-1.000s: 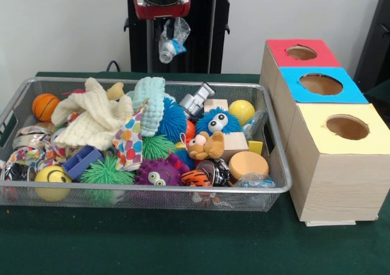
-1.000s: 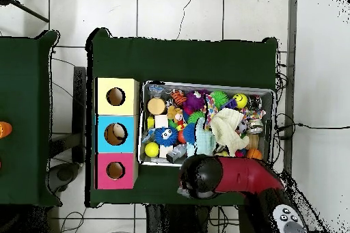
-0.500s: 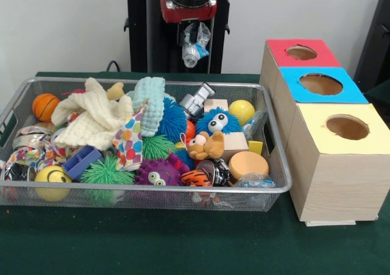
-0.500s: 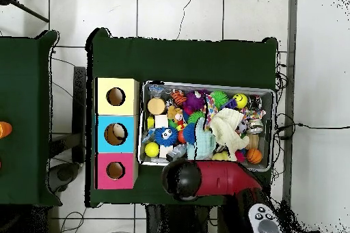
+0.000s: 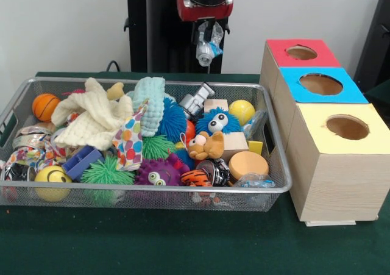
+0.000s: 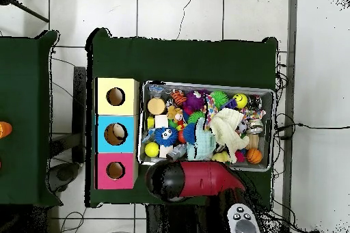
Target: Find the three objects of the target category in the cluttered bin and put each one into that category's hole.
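High above the far rim of the wire bin (image 5: pixel 152 189), my gripper (image 5: pixel 207 37) is shut on a crumpled clear plastic piece (image 5: pixel 205 51) with blue markings that dangles below the fingers. It hangs left of the red-topped box (image 5: pixel 301 52). In the overhead view the arm's round head (image 6: pixel 166 179) hides the gripper and sits just below the bin's lower left corner, right of the red box (image 6: pixel 115 170). More crumpled clear plastic (image 5: pixel 255 180) lies in the bin's front right corner.
Three wooden boxes with round holes stand in a row right of the bin: red, blue (image 5: pixel 321 84) and yellow (image 5: pixel 346 127). The bin holds spiky balls, a cream cloth (image 5: pixel 91 116), an orange ball (image 5: pixel 44 106), a yellow ball (image 5: pixel 242 111) and small toys.
The arm has carried the plastic piece sideways toward the boxes: rightward in the front view, leftward in the overhead view. The bin's contents have not moved.
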Robot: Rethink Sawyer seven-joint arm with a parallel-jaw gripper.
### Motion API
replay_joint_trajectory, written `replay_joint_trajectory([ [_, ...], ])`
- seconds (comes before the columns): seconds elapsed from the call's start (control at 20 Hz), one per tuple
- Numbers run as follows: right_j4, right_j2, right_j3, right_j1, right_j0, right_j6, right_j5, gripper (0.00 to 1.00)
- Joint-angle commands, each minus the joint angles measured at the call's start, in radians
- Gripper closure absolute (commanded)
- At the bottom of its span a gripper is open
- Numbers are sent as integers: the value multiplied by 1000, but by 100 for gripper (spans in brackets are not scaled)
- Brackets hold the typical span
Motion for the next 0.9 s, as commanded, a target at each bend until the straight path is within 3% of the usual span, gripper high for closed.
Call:
replay_joint_trajectory([
  [0.05,66,-22,23,35,64,293,-78,100],
  [0.45,71,-3,-11,53,131,230,-110,100],
  [0.9,141,17,15,64,172,237,-121,100],
])
